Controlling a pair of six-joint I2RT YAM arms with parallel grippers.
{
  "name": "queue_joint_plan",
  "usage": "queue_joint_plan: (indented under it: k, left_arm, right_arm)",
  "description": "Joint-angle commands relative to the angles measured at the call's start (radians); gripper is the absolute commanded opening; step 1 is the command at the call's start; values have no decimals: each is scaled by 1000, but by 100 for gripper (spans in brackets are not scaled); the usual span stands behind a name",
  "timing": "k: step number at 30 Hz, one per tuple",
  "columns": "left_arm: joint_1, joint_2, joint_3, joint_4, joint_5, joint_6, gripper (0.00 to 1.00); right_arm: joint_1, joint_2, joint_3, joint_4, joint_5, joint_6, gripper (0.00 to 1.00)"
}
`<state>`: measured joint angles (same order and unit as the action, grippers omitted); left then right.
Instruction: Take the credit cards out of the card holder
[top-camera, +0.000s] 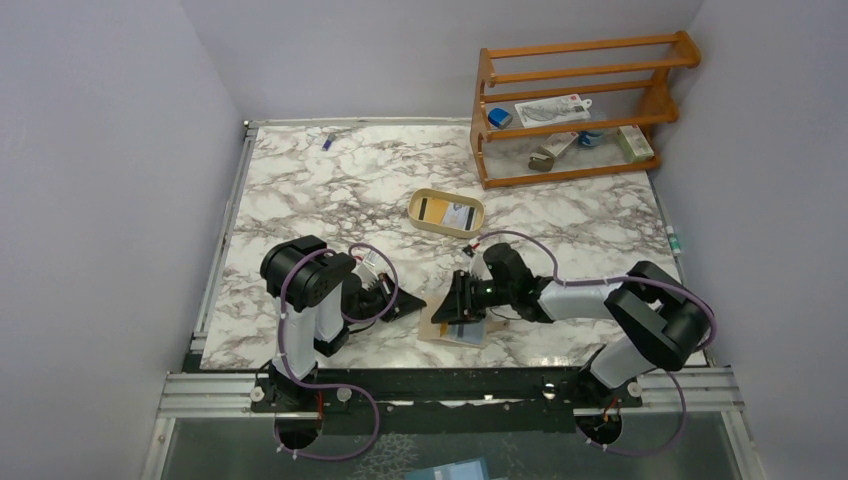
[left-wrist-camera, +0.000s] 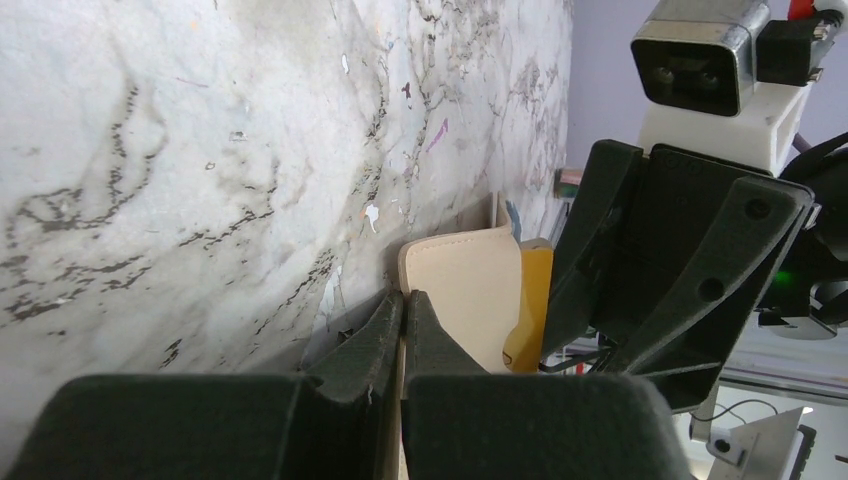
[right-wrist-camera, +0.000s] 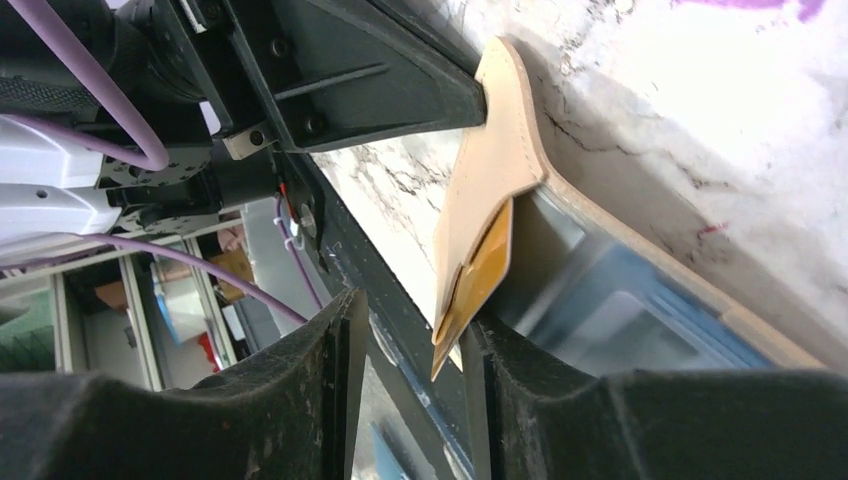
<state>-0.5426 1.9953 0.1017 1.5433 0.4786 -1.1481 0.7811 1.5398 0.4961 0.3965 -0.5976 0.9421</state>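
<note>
Credit card (right-wrist-camera: 478, 275) of yellow-orange plastic poked between the right gripper (right-wrist-camera: 410, 335), whose jaws stood part-spread and had not pinched it. It looked thin, stiff and slick, best nipped at that exposed corner. Left gripper (left-wrist-camera: 403, 300) clamped the soft card holder (left-wrist-camera: 465, 285) by its flap on the marble table (top-camera: 330, 190).

Your marble worktop (top-camera: 330, 190) carries the card holder (top-camera: 441, 326) up front, an oval tray (top-camera: 445, 232) midway, and a wooden rack (top-camera: 570, 173) far right.

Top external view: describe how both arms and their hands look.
The left arm and right arm have rounded black joint housings, white links and looping purple cables. The left hand and right hand are black angular plastic. A green light glows on the right wrist.
</note>
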Motion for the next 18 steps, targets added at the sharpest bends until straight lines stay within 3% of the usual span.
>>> queue_joint_plan:
  k: [1, 10, 18]
  left_arm:
    - [10, 70, -40, 249, -104, 116, 0]
    - [10, 73, -40, 250, -100, 116, 0]
    - [10, 70, -49, 249, -103, 122, 0]
  right_arm:
    - [-4, -62, -18, -36, 37, -42, 38]
    - [-9, -26, -24, 2, 16, -40, 1]
    - [-15, -70, -39, -76, 27, -71, 1]
